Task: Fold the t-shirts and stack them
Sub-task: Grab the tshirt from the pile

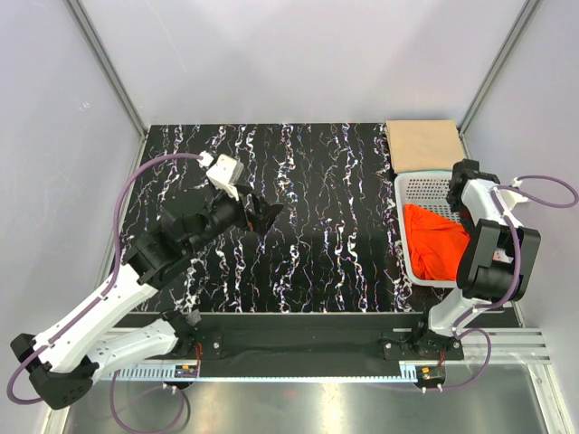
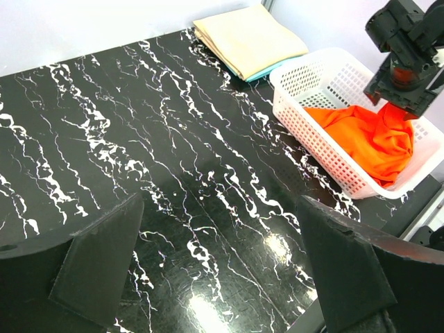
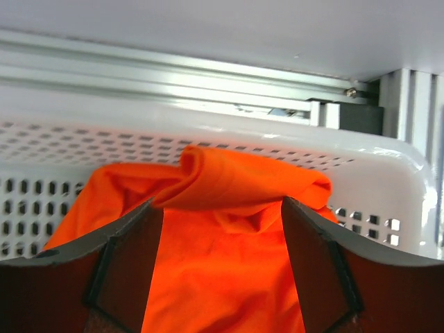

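The bright orange-red t-shirt (image 1: 432, 242) lies crumpled in the white mesh basket (image 1: 408, 264) at the table's right edge. My right gripper (image 1: 458, 211) reaches down into the basket. In the right wrist view its fingers (image 3: 128, 263) stand wide apart on either side of a raised fold of the orange shirt (image 3: 229, 180), so the gripper (image 3: 216, 211) is open around the cloth. A folded tan t-shirt (image 1: 423, 145) lies at the back right, with a teal one (image 2: 275, 69) showing under it. My left gripper (image 1: 263, 215) is open and empty above the table's left middle.
The black marbled tabletop (image 1: 326, 217) spreads between the arms. In the left wrist view the basket rim (image 2: 305, 135) stands at the right, with the right gripper (image 2: 397, 105) above the orange shirt (image 2: 364, 139). An aluminium frame rail (image 3: 208, 76) runs behind the basket.
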{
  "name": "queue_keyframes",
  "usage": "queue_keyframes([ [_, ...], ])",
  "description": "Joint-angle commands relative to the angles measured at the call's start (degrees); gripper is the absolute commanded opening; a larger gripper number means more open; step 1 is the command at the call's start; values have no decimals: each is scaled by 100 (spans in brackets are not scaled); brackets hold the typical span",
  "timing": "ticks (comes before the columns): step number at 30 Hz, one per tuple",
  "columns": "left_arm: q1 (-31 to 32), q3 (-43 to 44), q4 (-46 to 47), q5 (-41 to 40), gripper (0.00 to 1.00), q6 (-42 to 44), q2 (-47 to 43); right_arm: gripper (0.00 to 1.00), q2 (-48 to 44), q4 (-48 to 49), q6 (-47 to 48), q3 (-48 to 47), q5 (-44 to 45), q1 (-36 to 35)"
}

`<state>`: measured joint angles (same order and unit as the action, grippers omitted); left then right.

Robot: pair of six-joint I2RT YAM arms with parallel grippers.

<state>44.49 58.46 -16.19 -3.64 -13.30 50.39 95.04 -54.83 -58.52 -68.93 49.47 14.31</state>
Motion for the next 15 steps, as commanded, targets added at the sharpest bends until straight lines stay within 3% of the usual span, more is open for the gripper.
queue_keyframes([
  [1, -2, -45, 335, 56, 99, 82, 67, 76, -56, 174, -195, 125, 581, 72],
  [5, -2, -36, 327, 48, 99, 82, 102, 73, 40, 499, 7, 239, 686, 169],
  [8, -2, -36, 318, -31, 99, 108, 120, 59, 32, 718, 261, 248, 757, 178],
  [11, -2, -36, 300, -84, 99, 135, 129, 19, -248, 877, 701, 82, 687, 169],
  [12, 7, -27, 309, -110, 99, 152, 120, 11, -363, 877, 780, 3, 669, 178],
  [15, -2, -36, 309, -146, 99, 170, 103, 1, -846, 1079, 1508, -568, 126, 178],
])
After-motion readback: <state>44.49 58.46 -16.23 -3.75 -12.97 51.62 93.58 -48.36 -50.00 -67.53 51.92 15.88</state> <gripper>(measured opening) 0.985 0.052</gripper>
